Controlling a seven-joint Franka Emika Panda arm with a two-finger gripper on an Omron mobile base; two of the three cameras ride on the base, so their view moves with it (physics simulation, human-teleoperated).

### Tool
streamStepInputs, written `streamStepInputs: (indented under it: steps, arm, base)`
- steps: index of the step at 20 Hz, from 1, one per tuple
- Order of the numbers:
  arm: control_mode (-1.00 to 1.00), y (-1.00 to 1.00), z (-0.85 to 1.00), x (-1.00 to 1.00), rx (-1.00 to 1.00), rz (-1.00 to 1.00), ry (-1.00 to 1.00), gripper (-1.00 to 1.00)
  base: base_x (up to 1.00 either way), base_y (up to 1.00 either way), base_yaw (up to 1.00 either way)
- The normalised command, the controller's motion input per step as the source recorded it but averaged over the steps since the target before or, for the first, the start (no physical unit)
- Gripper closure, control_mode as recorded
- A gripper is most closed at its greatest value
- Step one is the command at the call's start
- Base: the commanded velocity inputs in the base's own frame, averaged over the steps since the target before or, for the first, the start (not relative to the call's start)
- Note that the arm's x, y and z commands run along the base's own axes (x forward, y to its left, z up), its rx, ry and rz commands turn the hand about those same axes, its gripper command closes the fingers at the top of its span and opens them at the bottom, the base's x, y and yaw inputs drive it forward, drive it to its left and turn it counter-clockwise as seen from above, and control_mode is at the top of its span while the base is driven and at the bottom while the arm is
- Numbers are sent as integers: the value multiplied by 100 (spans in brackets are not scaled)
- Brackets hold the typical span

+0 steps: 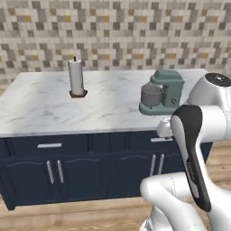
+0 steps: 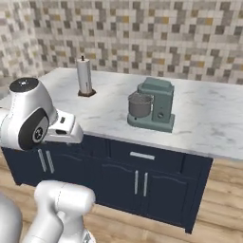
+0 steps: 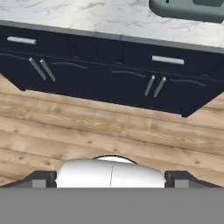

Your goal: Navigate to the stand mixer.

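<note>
The sage-green stand mixer (image 1: 163, 92) with its grey metal bowl stands on the marble counter (image 1: 45, 106), near the front edge and right of the middle. From the right base view the stand mixer (image 2: 152, 105) sits just ahead of me across the cabinet front. Its flat base (image 3: 188, 9) peeks in at the top right of the hand view. My gripper (image 3: 110, 180) hangs folded in front of the base, pointing down at the floor, open, its fingertips (image 3: 43, 179) far apart with nothing between them.
A paper towel roll (image 1: 76, 77) on a dark holder stands at the counter's back left. Dark navy cabinets (image 1: 81, 176) with silver handles run under the counter. Wood floor (image 3: 109, 127) lies between me and them. A tiled wall (image 1: 113, 31) is behind.
</note>
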Motion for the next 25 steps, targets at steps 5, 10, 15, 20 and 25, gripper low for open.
streamStepInputs:
  steps: [5,10,15,20,25]
  arm:
    - [100,0,0,0,0,0,0,-100]
    - [100,0,0,0,0,0,0,-100]
    - [100,0,0,0,0,0,0,-100]
    - [100,0,0,0,0,0,0,-100]
    - [100,0,0,0,0,0,0,-100]
  base:
    - [100,-34,-3]
    - [78,-14,-4]
    - [25,-55,-3]
    - [1,-67,-9]
    - [20,-18,-17]
